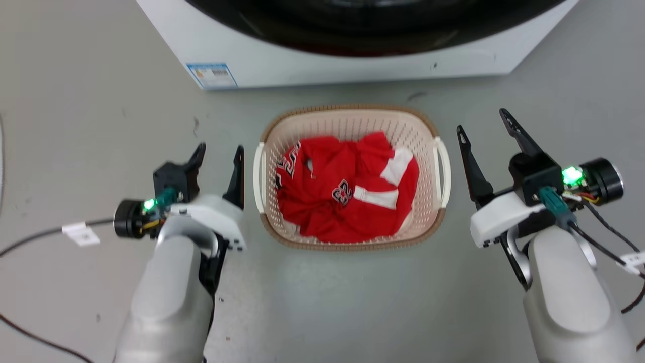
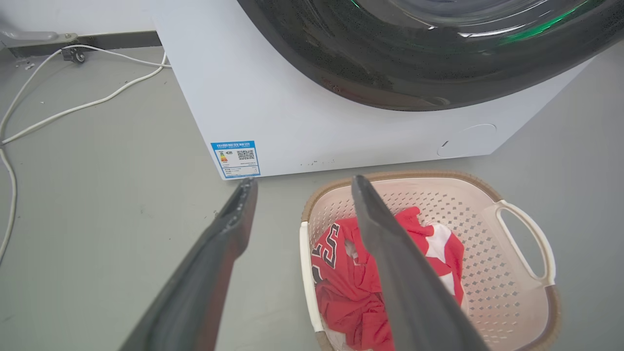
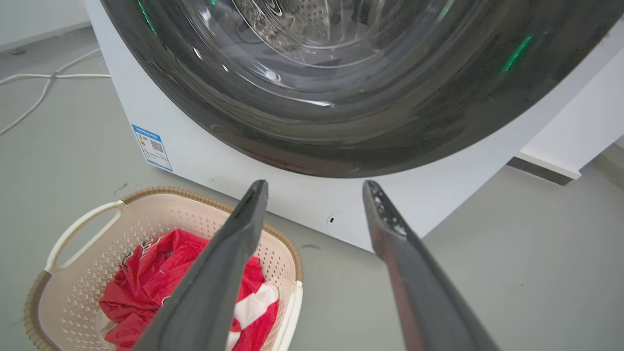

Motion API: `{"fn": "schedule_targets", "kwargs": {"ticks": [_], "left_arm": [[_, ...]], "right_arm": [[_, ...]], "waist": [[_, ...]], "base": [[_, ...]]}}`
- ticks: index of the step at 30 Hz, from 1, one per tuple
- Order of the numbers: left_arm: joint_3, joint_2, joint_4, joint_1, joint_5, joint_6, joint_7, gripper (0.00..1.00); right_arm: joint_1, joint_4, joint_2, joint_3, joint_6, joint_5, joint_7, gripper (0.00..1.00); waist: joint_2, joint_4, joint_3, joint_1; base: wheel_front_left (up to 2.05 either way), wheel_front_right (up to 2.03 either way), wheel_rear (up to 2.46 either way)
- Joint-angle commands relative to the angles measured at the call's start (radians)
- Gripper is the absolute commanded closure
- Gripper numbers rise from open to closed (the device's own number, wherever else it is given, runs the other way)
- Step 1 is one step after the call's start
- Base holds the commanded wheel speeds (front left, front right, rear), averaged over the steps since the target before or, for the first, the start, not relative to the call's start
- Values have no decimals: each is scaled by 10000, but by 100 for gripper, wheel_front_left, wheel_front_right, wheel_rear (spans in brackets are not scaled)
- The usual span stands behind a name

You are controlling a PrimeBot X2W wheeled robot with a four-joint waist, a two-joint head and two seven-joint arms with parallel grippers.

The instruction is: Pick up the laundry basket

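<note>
Pale left forearm [image 1: 166, 297] and right forearm [image 1: 569, 302] rise from the lower corners of the head view. Washing machine [image 1: 352, 63]: white body, dark round door, spans the top of the frame. Laundry basket [image 1: 352, 123] sits on the grey floor [image 1: 80, 111] at frame centre, just below the machine and apart from it. Red garment [image 1: 347, 186] is bundled inside, with white panels and a number that looks like 23; probably a jersey. Left gripper [image 1: 220, 147]: fingers fully open, nothing held, just left of the basket's white handle [image 1: 258, 176]; no contact evident. Right gripper [image 1: 481, 120]: fingers fully open, empty, near the opposite handle [image 1: 443, 171], gap visible. White cable [image 2: 97, 100] trails over the floor, upper left of the left wrist view. Blue label [image 1: 211, 75] sits on the machine's lower left corner.
</note>
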Motion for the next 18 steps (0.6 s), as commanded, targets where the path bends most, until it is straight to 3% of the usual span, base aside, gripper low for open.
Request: {"fn": "schedule_targets", "kwargs": {"ticks": [1,11,18], "left_arm": [[-16,74,392,-558,-43,-99,-28,0],[-444,192,3561,-3029,-262,-334,2,0],[-761,163,4896,-4246,-409,-360,-13,0]], "right_arm": [[-444,434,-12,-26,-8,-176,-21,0],[-2504,3077,-168,-115,-10,-597,-21,0],[-3778,4994,-201,-290,-10,-926,-21,0]], "waist": [[0,-78,769,-3],[0,-88,2385,-3],[0,-59,3197,-3]], "base": [[0,0,0],[0,0,0],[0,0,0]]}}
